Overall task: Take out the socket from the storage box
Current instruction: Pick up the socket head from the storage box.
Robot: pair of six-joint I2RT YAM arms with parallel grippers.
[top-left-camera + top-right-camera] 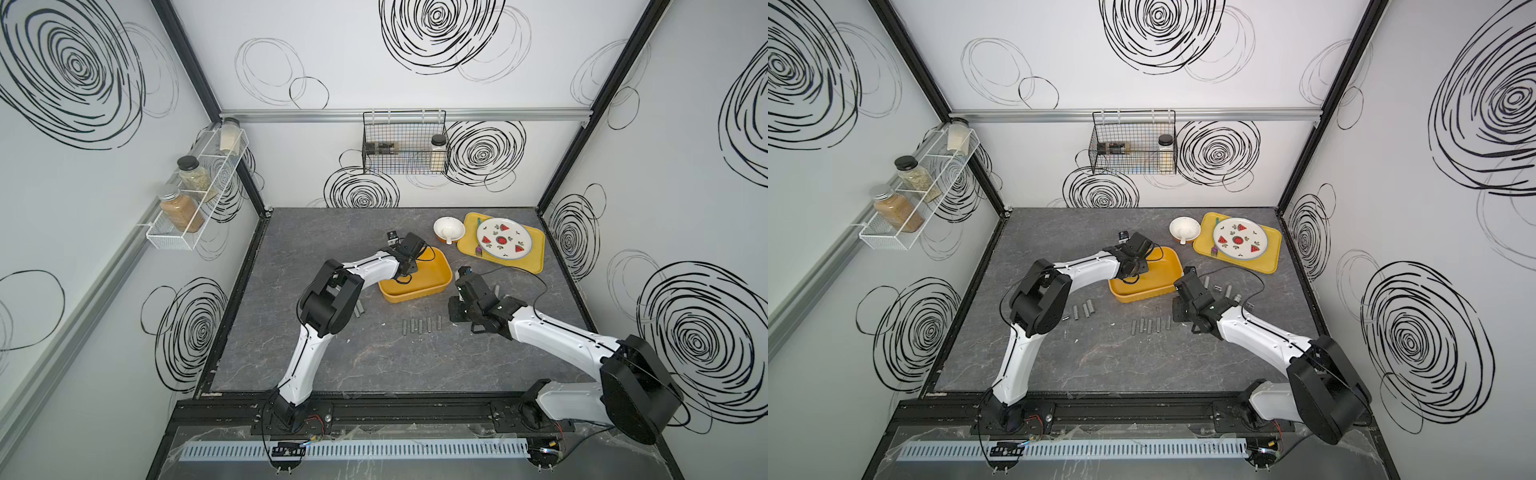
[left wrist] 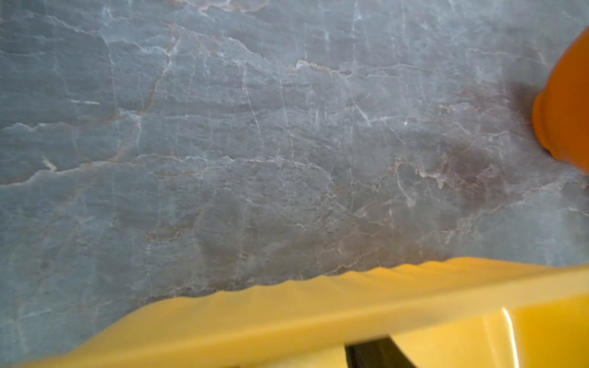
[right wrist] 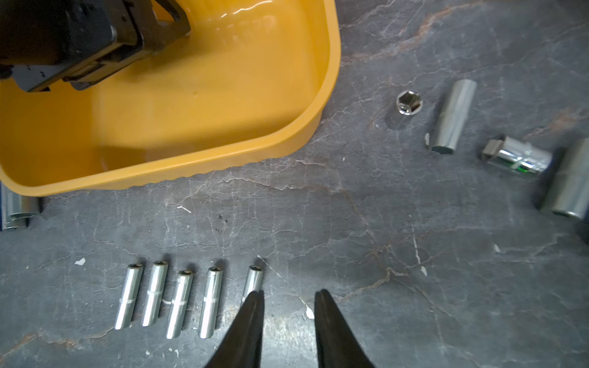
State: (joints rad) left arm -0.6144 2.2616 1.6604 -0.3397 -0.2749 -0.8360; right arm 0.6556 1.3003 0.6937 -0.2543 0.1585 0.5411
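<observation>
The storage box [image 1: 432, 286] is a deep yellow-orange tub in mid-table, and the right wrist view shows its rim [image 3: 325, 105]. My left gripper [image 1: 404, 274] reaches down inside it. One dark finger [image 2: 376, 352] shows past the rim, and the fingertips are hidden. No socket shows on the bare part of the box floor. My right gripper [image 3: 288, 296] hangs open over the table with nothing between its fingers. Next to it lies a row of several slim sockets [image 3: 178, 299], seen in a top view as the same row [image 1: 420, 325].
More sockets [image 3: 452, 116] lie right of the box, and another group [image 1: 1082, 311] lies by the left arm. At the back right are a flat yellow tray [image 1: 536, 249], a plate [image 1: 503, 238] and a white bowl [image 1: 449, 229]. A wire basket [image 1: 405, 143] hangs on the back wall.
</observation>
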